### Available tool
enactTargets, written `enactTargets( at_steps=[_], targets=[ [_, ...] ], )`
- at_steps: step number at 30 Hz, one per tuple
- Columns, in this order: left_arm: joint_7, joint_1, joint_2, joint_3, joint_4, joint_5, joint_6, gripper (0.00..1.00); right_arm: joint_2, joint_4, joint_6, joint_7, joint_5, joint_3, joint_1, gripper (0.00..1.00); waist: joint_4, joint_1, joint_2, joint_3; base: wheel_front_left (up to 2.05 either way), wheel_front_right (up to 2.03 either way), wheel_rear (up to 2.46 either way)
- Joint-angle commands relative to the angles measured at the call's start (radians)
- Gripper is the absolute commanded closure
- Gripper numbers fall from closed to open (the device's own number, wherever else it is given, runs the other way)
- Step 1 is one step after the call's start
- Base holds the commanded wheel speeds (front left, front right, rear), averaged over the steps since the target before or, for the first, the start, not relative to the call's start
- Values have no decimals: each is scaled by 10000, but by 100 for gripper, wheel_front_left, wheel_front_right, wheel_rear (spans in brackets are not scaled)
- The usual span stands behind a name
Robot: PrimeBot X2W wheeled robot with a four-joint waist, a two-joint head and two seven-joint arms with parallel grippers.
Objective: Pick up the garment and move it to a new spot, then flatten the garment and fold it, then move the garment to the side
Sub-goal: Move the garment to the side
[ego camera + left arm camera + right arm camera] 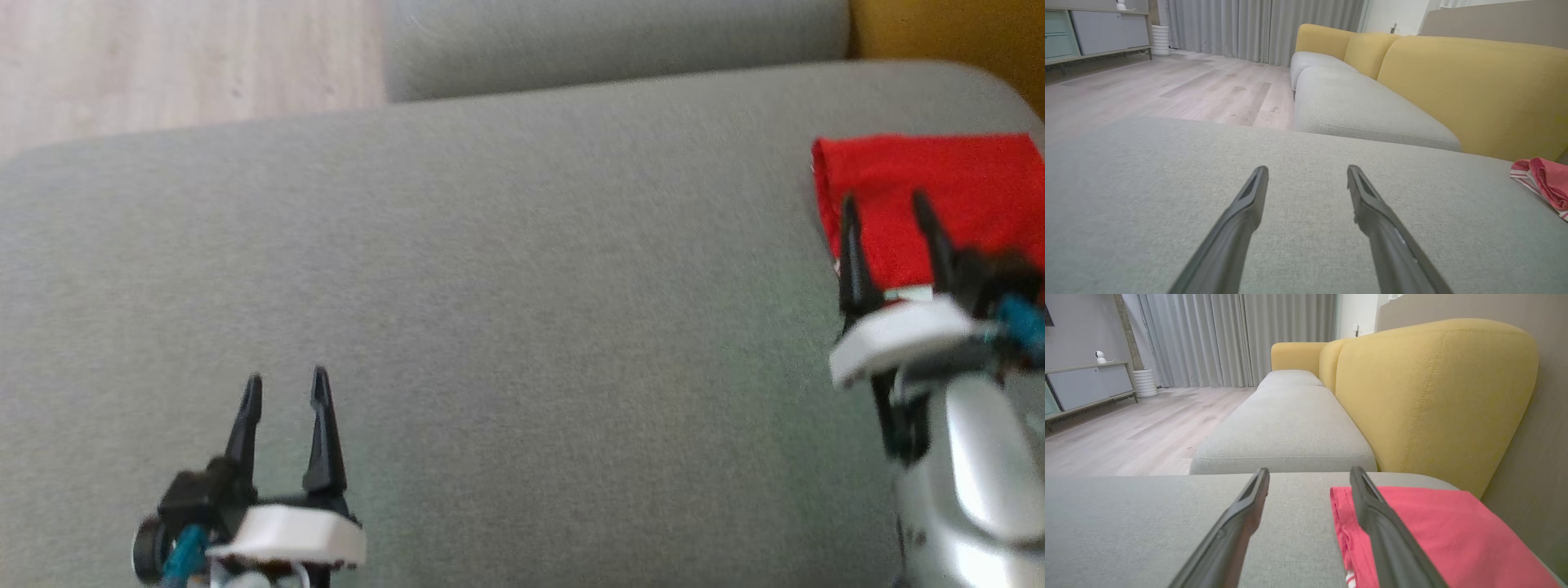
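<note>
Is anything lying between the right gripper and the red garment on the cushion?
Nothing visible does. The right gripper, open, straddles the left edge of the red garment, with bare grey cushion beside it.

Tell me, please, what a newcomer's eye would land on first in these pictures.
The folded red garment stands out most, lying at the right end of the grey cushion beside the yellow backrest. The right gripper is open, with one finger over the garment's left edge and the other over the cushion. The left gripper is open over bare cushion at the lower left of the head view.
</note>
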State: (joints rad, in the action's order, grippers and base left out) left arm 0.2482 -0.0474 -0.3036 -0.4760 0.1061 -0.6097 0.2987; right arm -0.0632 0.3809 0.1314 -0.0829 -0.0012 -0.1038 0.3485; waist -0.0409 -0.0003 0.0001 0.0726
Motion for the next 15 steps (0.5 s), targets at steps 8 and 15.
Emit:
enactTargets(
  at_steps=[8,15],
  targets=[
    [121,425,94,339,59,-177,-207,0,126,-1464,-7,-412,1088,1043,-2075,0,614,3,-1,-811,0,0,0],
    [127,867,263,426,24,-347,-289,0,128,-2157,-7,-471,1449,1423,-3178,0,643,3,-1,-874,0,0,0]
  ],
)
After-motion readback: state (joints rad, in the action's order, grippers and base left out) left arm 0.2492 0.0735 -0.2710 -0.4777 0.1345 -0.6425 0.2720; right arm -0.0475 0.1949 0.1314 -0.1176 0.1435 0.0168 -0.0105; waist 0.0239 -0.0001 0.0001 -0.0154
